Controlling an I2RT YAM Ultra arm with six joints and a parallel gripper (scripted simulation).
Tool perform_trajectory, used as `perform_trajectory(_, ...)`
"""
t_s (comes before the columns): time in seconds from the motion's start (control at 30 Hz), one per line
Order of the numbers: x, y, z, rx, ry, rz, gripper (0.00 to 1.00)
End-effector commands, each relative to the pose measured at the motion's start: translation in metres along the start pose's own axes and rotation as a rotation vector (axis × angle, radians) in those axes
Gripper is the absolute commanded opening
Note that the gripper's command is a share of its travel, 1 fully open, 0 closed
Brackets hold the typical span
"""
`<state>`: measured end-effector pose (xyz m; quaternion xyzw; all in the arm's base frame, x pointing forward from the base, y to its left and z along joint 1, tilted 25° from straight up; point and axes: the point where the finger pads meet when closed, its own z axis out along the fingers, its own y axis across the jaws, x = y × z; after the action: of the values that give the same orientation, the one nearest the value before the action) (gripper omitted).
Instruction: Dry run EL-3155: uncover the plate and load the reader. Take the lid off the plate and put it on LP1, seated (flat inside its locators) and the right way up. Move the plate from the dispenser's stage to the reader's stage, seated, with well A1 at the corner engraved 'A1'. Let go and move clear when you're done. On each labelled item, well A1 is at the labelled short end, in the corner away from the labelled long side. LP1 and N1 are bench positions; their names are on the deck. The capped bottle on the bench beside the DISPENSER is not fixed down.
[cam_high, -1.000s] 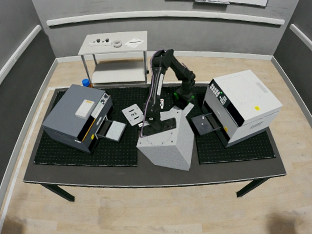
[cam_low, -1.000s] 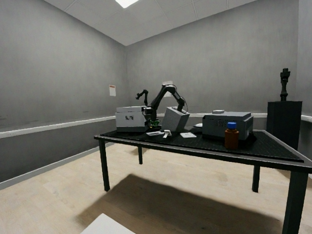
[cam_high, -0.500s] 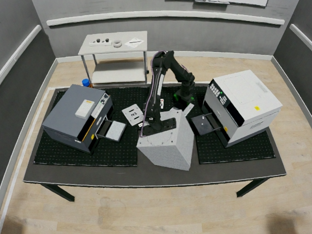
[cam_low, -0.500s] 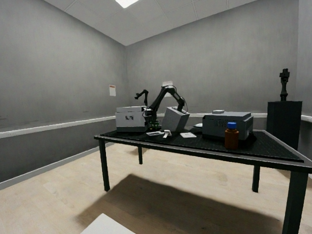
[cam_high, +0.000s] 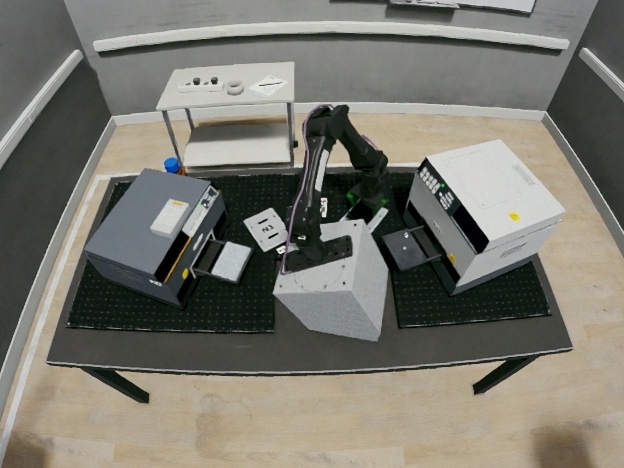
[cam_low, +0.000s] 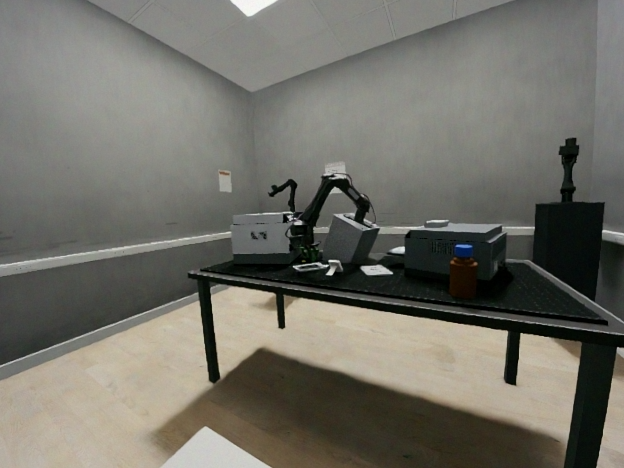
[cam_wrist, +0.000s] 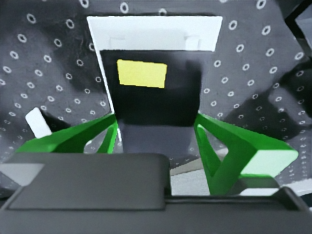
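Note:
My gripper (cam_high: 366, 204) is at the back of the bench between the arm's grey base and the reader. In the wrist view its green fingers are shut on a dark flat lid (cam_wrist: 152, 92) with a yellow label (cam_wrist: 142, 73), held by its long sides. The lid hangs just above the white LP1 nest (cam_wrist: 155, 32), which also shows in the top view (cam_high: 375, 219). The light grey plate (cam_high: 230, 260) lies on the dispenser's stage. The reader's dark stage (cam_high: 405, 249) is bare.
The grey dispenser (cam_high: 151, 234) stands at the left and the white reader (cam_high: 483, 211) at the right. The white N1 nest (cam_high: 265, 229) lies left of the arm's base (cam_high: 332, 282). The blue-capped brown bottle (cam_low: 462, 272) stands behind the dispenser. A shelf cart (cam_high: 229, 115) is behind the bench.

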<state>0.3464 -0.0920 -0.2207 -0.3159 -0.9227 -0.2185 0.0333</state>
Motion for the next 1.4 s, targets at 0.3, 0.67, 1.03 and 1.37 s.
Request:
perform_trajectory(0.3, -0.018, 0.005, 0.012, -0.011, -0.043, -0.007, 0.85)
perform_trajectory(0.67, -0.019, 0.004, 0.023, -0.01, -0.044, -0.006, 0.85)
perform_trajectory(1.03, -0.026, 0.009, 0.009, -0.014, -0.063, -0.009, 0.85)
perform_trajectory(1.37, -0.01, 0.003, 0.013, -0.01, -0.039, 0.002, 0.85)
